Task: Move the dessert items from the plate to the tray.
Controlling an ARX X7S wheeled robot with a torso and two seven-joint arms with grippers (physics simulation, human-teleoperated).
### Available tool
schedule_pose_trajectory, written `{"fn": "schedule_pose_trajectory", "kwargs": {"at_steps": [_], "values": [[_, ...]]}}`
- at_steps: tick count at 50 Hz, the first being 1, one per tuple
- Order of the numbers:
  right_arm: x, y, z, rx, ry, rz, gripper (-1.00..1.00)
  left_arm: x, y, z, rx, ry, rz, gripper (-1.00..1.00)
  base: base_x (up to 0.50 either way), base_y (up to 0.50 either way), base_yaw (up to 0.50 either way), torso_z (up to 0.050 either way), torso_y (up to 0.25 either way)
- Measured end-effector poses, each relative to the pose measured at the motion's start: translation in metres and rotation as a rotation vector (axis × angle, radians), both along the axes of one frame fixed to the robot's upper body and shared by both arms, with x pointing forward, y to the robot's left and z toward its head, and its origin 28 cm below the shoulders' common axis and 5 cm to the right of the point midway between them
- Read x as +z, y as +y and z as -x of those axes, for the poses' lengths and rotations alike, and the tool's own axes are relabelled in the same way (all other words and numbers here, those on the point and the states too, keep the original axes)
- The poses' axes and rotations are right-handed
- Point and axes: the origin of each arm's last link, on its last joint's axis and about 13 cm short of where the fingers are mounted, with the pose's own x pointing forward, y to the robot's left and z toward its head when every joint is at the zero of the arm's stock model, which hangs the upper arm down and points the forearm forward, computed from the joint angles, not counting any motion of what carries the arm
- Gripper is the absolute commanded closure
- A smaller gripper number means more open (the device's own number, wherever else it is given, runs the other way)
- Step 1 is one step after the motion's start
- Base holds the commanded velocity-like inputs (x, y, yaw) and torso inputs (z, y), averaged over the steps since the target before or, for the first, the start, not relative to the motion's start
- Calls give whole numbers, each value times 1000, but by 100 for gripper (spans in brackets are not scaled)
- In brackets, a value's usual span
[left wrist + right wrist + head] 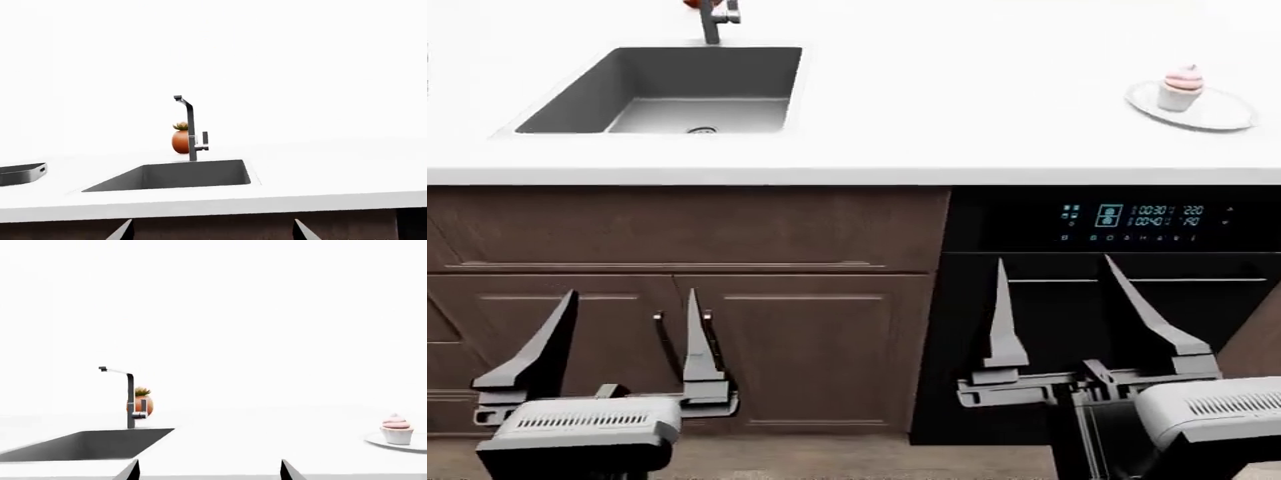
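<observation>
In the left wrist view the counter (pixel 320 175) fills the middle band of the frame, with the sink (pixel 175 176) sunk into it at centre and the faucet (pixel 190 129) rising behind it. A potted plant (pixel 180 139) stands just behind the faucet. At the far left edge a corner of the tray (pixel 23 172) shows, dark-rimmed and resting on the counter. Two fingertips of the left gripper poke in at the bottom edge, spread apart with nothing between them.

In the head view both arms hang low in front of the cabinet doors, below counter level. The left gripper (pixel 625 345) sits at lower left, released and empty; the right gripper (pixel 1084 320) at lower right is likewise spread wide and empty. The cupcake (pixel 1181 88) stands on the plate (pixel 1225 112) in the upper right corner, well apart from both grippers. The tray is out of this frame. Only one dessert shows on the plate here.

In the right wrist view the cupcake (pixel 397 429) appears at the lower right, pink swirled frosting over a pale fluted wrapper, upright near the plate's middle.

The step in hand looks like the first reach. It would go best with the right arm raised above the counter edge, then brought down around the wrapper rather than the soft frosting, closing gently so the cupcake stays upright.
</observation>
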Motion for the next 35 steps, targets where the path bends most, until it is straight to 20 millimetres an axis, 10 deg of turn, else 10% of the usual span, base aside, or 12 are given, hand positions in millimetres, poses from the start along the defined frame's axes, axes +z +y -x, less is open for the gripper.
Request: {"fn": "schedule_pose_trajectory", "kwargs": {"at_steps": [35], "values": [[26,-14,1,118,26,-151,-100,4,0,-21,11,-7,-30,-100,10,-500,0,0,0]]}}
